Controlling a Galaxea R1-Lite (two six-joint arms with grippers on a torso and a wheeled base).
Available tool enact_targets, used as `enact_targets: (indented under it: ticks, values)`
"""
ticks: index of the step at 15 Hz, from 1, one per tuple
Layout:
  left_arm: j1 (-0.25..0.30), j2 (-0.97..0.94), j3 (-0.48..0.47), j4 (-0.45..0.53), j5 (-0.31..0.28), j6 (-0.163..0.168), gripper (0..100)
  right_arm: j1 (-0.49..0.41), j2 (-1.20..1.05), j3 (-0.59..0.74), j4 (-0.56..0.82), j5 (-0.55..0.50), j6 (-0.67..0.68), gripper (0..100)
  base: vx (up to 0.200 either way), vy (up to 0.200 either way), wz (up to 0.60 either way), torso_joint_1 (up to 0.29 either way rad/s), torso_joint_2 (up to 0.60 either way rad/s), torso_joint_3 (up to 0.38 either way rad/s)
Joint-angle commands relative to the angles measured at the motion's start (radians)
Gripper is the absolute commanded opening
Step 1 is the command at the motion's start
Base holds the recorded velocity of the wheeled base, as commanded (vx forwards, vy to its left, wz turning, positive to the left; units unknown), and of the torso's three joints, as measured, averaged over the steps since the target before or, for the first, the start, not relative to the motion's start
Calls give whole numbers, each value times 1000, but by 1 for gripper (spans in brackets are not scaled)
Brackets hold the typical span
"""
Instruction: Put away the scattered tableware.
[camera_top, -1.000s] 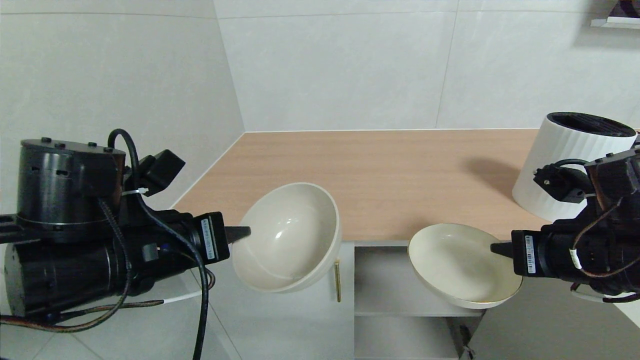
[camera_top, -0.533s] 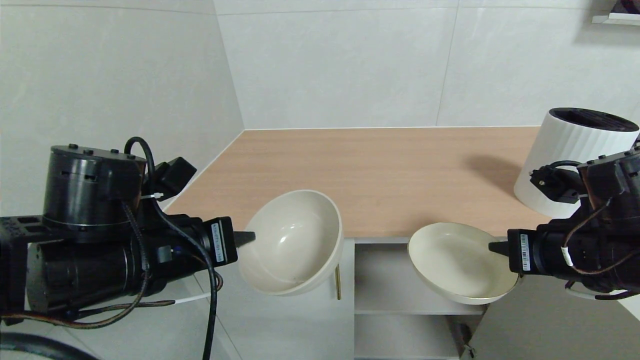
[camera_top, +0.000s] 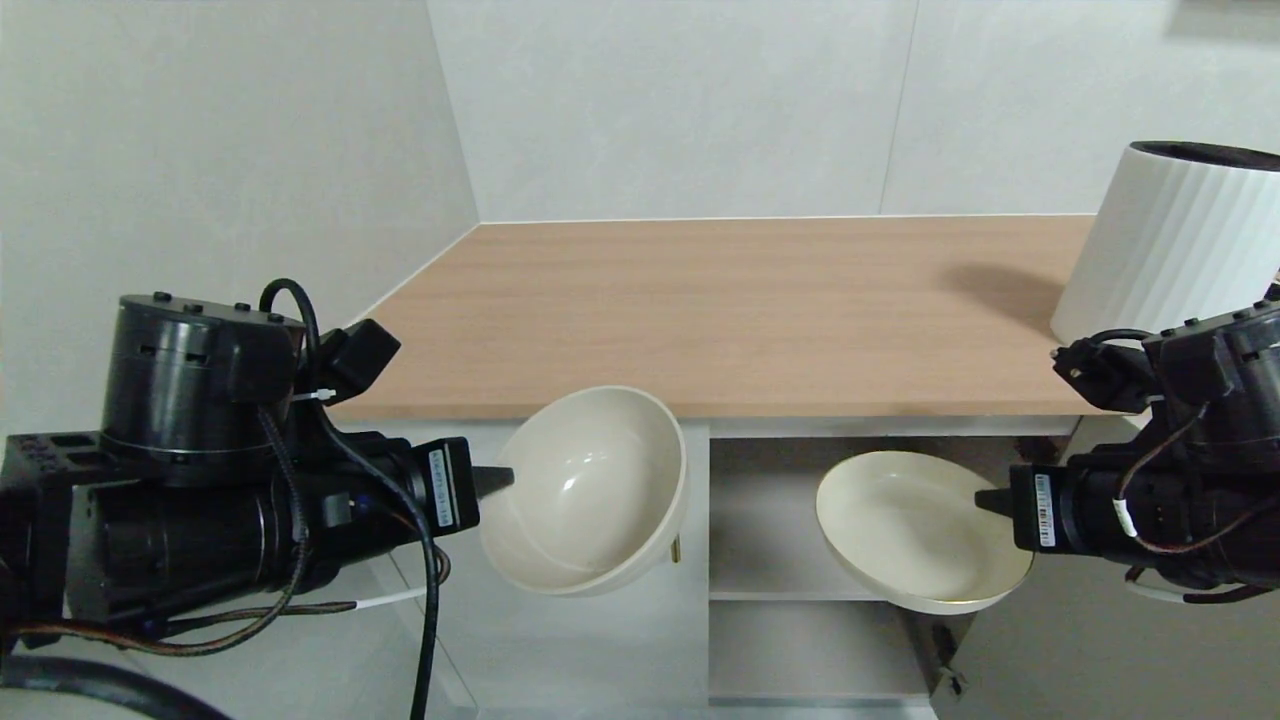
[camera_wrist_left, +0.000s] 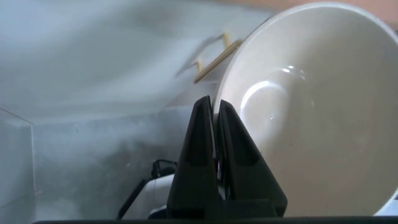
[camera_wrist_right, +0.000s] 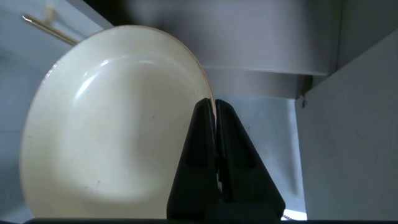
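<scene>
Tableware hangs in the air just in front of the desk, below its front edge, none of it on the wood; under the desk an open cupboard shows pale shelves, and a white ribbed pot stands at the desk's right end; the deep bowl is tipped on its side before the shut door, pinched at the rim by the clenched left claw; the shallower plate sits before the opening, its rim gripped by the right claw; a thin gold handle shows just under the bowl. The step looks like shelving both pieces; best to feed the plate in first, level and low over a shelf, keep the bowl apart from it, and let go only once each rests.
</scene>
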Motion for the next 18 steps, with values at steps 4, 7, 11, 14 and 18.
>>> enact_targets:
  ticks: [4,7,11,14,18]
  values:
    - [0,10,0,-1,1,0,0,0,4,0,1,0,0,0,0,0,0,-165,466,295]
    - [0,12,0,-1,1,0,0,0,6,1,1,0,0,0,0,0,0,-142,452,308]
    - [0,26,0,-1,1,0,0,0,6,1,1,0,0,0,0,0,0,-83,387,287]
    - [0,29,0,-1,-1,0,0,0,23,1,-1,0,0,0,0,0,0,-20,80,71]
    - [-20,95,-5,-5,-1,0,0,4,107,23,-59,2,-61,0,0,0,0,0,0,0]
